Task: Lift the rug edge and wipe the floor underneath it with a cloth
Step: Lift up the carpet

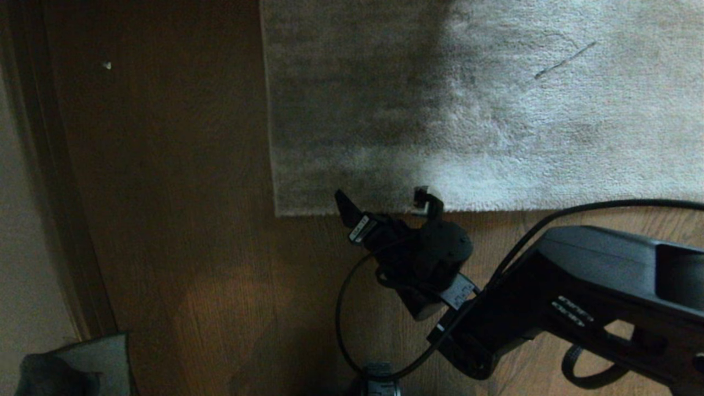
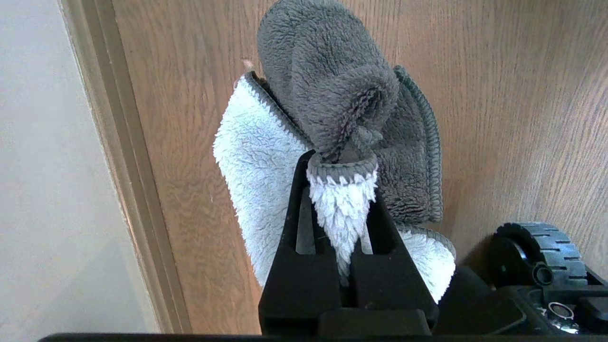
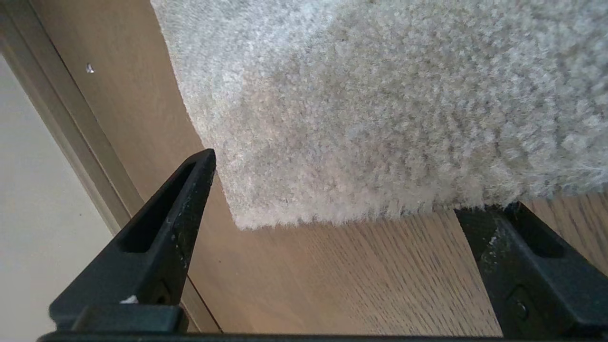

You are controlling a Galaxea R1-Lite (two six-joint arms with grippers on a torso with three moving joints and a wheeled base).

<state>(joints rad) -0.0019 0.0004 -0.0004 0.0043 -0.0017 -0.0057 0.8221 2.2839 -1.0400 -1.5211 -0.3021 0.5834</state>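
Right arm: matte black angular housing, white label markings, looped black cable. Right gripper: black tapered slotted fingers. Base: black ribbed wheel.

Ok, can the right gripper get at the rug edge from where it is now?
Probably yes. The right gripper is open at the rug edge, one finger off the corner and the other at the hem. The rug lies flat on the floor, with the right finger's tip under its edge.

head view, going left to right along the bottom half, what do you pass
pale wall → dark baseboard strip → cloth → bare floor → right hand at the rug edge → right arm
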